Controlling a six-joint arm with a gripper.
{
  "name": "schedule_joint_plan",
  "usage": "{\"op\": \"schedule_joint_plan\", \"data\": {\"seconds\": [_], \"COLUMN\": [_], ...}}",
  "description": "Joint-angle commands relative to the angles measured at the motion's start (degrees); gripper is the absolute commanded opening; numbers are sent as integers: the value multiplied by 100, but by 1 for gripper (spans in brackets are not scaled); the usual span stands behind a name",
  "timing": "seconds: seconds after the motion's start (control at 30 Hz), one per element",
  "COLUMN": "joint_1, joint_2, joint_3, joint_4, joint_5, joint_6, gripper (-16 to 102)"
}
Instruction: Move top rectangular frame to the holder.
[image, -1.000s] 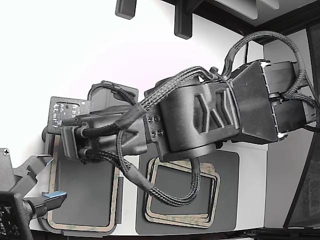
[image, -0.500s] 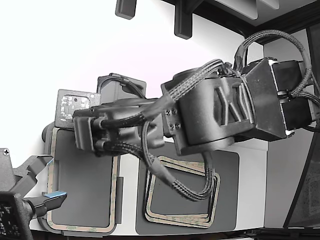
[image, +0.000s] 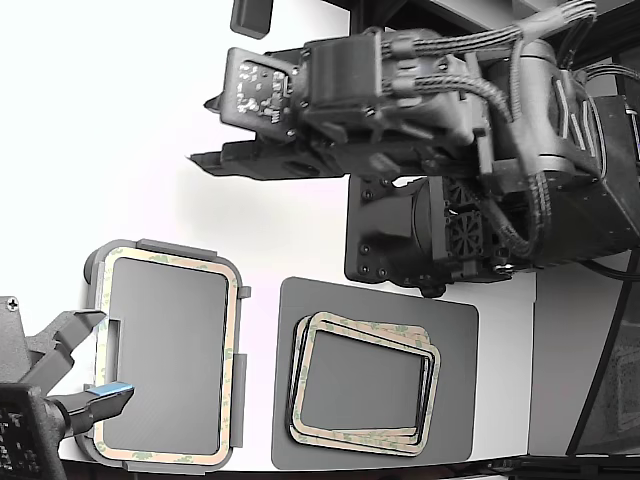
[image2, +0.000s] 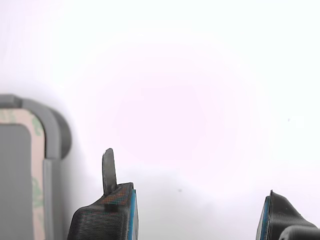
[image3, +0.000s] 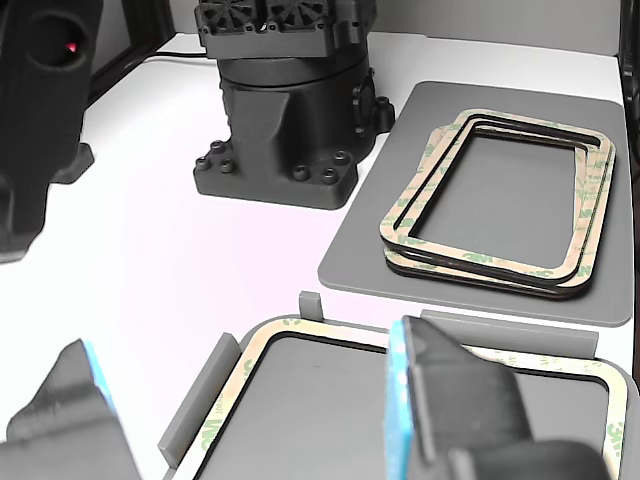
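Observation:
A tan frame (image: 170, 257) with green patches lies flat in the light grey holder (image: 180, 246) at the exterior view's lower left. It also shows in the other view (image3: 300, 335) and the wrist view (image2: 35, 150). A few more tan frames (image: 365, 330) sit stacked askew on the dark grey mat (image: 455, 330). My gripper (image: 205, 132) is raised well above the table, up and away from the holder. In the wrist view my gripper (image2: 192, 220) is open and empty over white table, beside the holder's corner (image2: 55, 130).
A second arm's gripper with a blue pad (image: 105, 392) hangs over the holder's near left edge; its fingers (image3: 440, 400) fill the other view's foreground. My arm's black base (image3: 285, 110) stands behind the mat (image3: 370, 250) and its frame stack (image3: 470, 255).
My arm has lifted off the holder and swung up and to the exterior view's right, uncovering the holder and the stack. The frame in the holder has stayed put.

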Motion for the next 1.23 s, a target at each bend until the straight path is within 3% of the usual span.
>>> {"op": "schedule_joint_plan", "data": {"seconds": [0.0, 0.3, 0.57, 0.73, 1.2], "joint_1": [-352, -580, -686, -677, -677], "joint_2": [1696, 3806, 5379, 6398, 6451], "joint_3": [1863, 4008, 5133, 5616, 5634], "joint_4": [-905, -1503, -1512, -1477, -1441], "joint_5": [-176, -378, -229, -483, -343], "joint_6": [9, 158, 316, 176, 272], "gripper": [100, 100, 100, 100, 100]}}
